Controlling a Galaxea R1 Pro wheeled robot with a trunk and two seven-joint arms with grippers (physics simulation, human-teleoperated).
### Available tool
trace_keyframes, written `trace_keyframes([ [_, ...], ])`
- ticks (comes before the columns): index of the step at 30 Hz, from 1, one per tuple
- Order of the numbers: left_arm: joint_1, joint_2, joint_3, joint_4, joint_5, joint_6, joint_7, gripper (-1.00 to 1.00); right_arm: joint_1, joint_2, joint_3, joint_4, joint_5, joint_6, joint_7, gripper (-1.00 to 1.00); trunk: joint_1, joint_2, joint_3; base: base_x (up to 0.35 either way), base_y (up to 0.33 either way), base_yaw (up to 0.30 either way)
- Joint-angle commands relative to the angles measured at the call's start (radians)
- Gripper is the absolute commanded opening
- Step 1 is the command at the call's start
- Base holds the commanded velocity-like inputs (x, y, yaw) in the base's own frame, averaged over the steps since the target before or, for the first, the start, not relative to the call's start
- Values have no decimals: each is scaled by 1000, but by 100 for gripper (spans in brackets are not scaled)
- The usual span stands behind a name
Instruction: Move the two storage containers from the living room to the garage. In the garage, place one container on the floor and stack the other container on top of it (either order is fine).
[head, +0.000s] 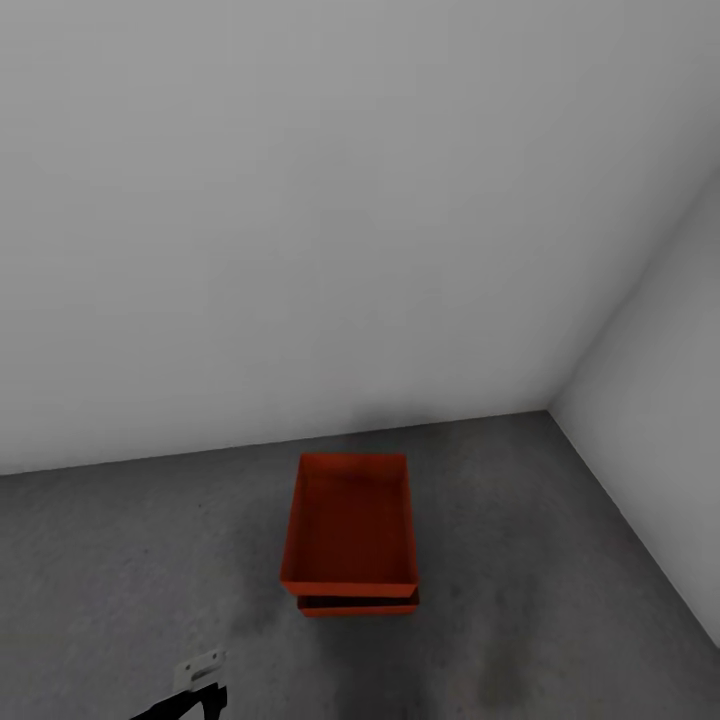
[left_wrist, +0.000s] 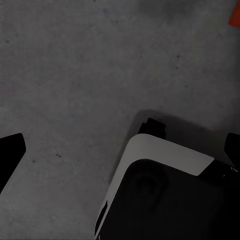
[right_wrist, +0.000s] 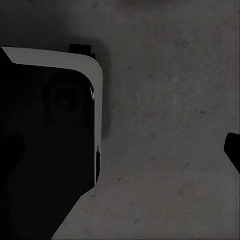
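Head view has both storage containers (head: 349, 530) stacked on the garage floor (head: 120, 560), looks done; can't tell either gripper's state.

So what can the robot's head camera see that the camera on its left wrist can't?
The head view gives the whole stack: the upper orange-red container sitting on the lower container, near the corner where two pale grey walls meet. The left wrist view looks straight down at the robot's own base, white-edged and dark, and at a dark fingertip of the left gripper at the picture's edge. Of the containers it catches just a small orange-red corner. Both show the dark mottled concrete floor.
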Motion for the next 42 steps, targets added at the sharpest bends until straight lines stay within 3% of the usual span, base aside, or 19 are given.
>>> trace_keyframes([
  [1,-1,0,-9,0,8,0,2,100,-1,0,9,3,-10,-6,0,100,-3,6,2,0,0,0],
  [42,-1,-6,-9,0,8,9,2,100,-1,1,9,3,-10,-7,-1,100,-3,6,2,0,0,0],
])
